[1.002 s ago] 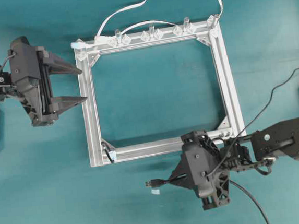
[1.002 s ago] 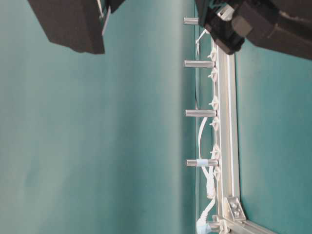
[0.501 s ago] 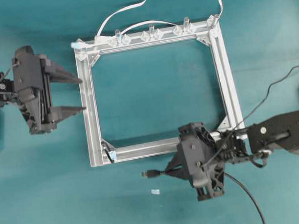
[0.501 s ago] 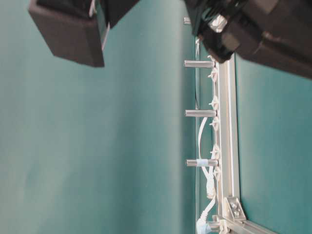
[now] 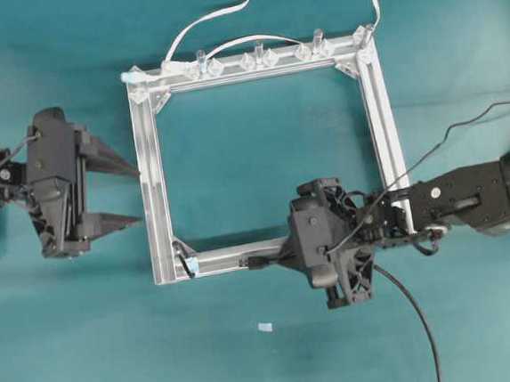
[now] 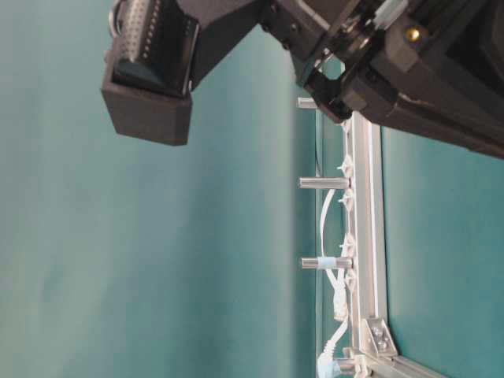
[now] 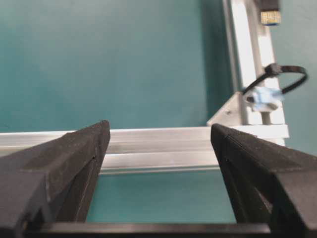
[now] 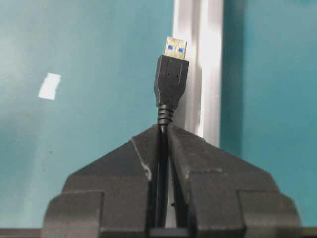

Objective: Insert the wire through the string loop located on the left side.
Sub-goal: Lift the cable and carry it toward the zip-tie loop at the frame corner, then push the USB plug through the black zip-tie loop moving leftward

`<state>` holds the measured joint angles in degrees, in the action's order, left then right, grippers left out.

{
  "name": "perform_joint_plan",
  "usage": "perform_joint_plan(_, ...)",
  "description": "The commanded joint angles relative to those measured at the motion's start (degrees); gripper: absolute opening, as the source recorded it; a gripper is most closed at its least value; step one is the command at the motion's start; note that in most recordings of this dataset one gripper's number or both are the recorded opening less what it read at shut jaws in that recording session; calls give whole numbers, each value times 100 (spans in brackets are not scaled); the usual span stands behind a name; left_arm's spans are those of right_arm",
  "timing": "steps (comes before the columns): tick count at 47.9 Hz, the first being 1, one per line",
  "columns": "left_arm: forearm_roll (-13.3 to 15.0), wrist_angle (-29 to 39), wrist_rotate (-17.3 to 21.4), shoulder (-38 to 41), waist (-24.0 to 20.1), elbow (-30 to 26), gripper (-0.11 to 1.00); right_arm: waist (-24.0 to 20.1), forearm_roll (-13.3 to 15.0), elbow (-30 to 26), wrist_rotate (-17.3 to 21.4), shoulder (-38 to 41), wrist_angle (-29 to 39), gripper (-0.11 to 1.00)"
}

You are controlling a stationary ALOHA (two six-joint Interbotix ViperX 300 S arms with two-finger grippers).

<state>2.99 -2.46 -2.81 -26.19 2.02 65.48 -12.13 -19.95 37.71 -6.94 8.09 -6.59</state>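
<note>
The wire [image 5: 255,262] is a thin black cable ending in a USB plug [image 8: 171,79]. My right gripper [image 5: 285,258] is shut on it just behind the plug, as the right wrist view shows [image 8: 163,128]. The plug lies over the aluminium frame's near rail [image 5: 234,257] and points left toward the string loop [image 5: 188,265], a short gap away. The loop hangs on the near-left corner bracket. In the left wrist view the string loop [image 7: 273,70] arcs dark over the bracket, with the plug's tip [image 7: 270,14] beyond it. My left gripper [image 5: 137,196] is open beside the frame's left rail, with nothing between its fingers [image 7: 101,136].
The square aluminium frame [image 5: 392,143] lies mid-table, with clear clips and white cables [image 5: 213,18] along its far rail [image 6: 366,236]. A small white scrap [image 5: 265,327] lies on the teal mat near the right gripper. The wire trails off to the right [image 5: 464,126].
My right gripper carried the plug from the open mat up onto the frame's near rail, closer to the loop. My left gripper shifted toward the near side along the left rail, still open.
</note>
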Motion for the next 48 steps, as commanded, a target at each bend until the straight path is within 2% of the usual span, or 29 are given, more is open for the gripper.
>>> perform_joint_plan(1, 0, -9, -97, -35, 158, -26, 83, 70, 79, -132, -18, -193, 18, 7)
perform_joint_plan(19, 0, 18, -352, -35, 448, -35, 83, 281, 290, -176, -18, -185, 53, 7)
perform_joint_plan(48, 0, 62, -431, -35, 536, 9, 83, 299, 308, -176, -26, -193, 26, 7)
